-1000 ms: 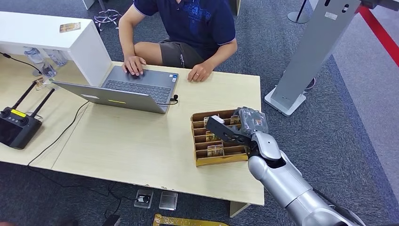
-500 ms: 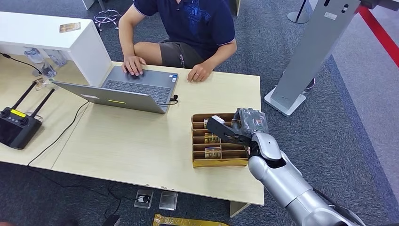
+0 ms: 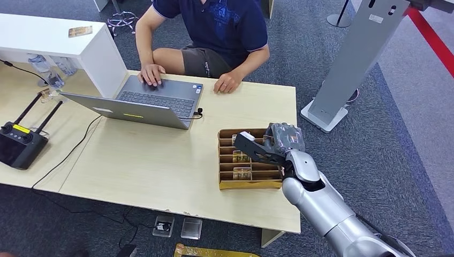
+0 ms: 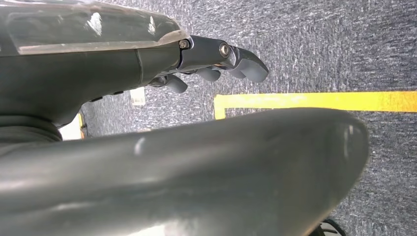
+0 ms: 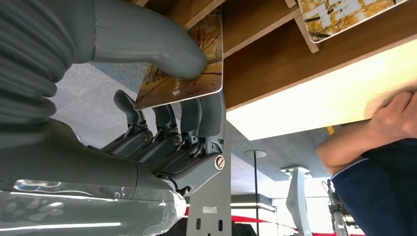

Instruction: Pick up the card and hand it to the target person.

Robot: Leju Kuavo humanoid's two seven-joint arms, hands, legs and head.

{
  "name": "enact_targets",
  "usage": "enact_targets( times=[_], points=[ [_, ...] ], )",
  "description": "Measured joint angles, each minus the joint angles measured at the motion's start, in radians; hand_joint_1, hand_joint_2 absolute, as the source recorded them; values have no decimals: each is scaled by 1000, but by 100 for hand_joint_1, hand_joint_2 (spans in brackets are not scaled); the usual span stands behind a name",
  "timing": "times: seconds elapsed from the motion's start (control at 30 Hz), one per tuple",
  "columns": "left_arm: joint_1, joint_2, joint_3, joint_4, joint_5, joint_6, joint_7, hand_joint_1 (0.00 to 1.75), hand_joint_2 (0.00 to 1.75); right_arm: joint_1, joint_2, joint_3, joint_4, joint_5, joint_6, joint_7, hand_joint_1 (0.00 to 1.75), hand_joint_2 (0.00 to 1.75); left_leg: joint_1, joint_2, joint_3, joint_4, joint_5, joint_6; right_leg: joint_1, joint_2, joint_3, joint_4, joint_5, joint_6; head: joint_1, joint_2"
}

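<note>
The robot's right hand (image 3: 267, 145) reaches over the far right part of a brown slotted card holder (image 3: 225, 179) that sits near the right end of a pale wooden table (image 3: 160, 166). In the right wrist view, the thick grey thumb (image 5: 162, 42) presses on the printed face of a card (image 5: 189, 73) with an autumn-tree picture, while the darker fingers (image 5: 196, 118) back it from the other side, so the right hand pinches the card at the holder's wooden dividers. Whether the card is wholly out of its slot cannot be told. Other cards (image 3: 243, 172) stand in the nearer slots of the holder, and another one (image 5: 344, 14) shows in the right wrist view. The left hand (image 4: 216, 61) hangs over grey carpet crossed by a yellow floor line (image 4: 314, 101); its fingers are stretched out, holding nothing. At the far side of the table a person (image 3: 219, 32) in a dark blue shirt sits with both hands by an open laptop (image 3: 144, 101). A black remote controller (image 3: 19, 144) with two antennas lies at the left of the table.
</note>
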Motion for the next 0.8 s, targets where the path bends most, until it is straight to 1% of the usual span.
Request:
enact_targets(
  times=[0.2,0.4,0.6,0.7,0.8],
  points=[
    [1,0,0,0,8,-2,0,0,0,5,-4,-2,-55,17,-4,17,145,175,0,0,0,0,0,0,0,0,0,0,0,0,0,0],
    [3,1,0,0,10,-2,0,0,0,2,-28,-16,-191,36,9,56,145,175,0,0,0,0,0,0,0,0,-1,0,0,0,0,0],
    [4,2,0,0,10,-3,0,0,0,-25,-50,-32,-319,41,40,81,145,175,0,0,0,0,0,0,0,0,0,0,0,0,0,0],
    [4,2,-1,0,6,-3,-2,0,0,-43,-55,-37,-346,25,51,82,145,175,0,0,0,0,0,0,0,0,0,0,0,0,0,0],
    [3,2,-5,0,-3,-3,-7,0,0,-78,-54,-36,-331,-13,50,57,145,175,0,0,-1,0,0,0,0,0,0,0,0,0,0,0]
  ],
)
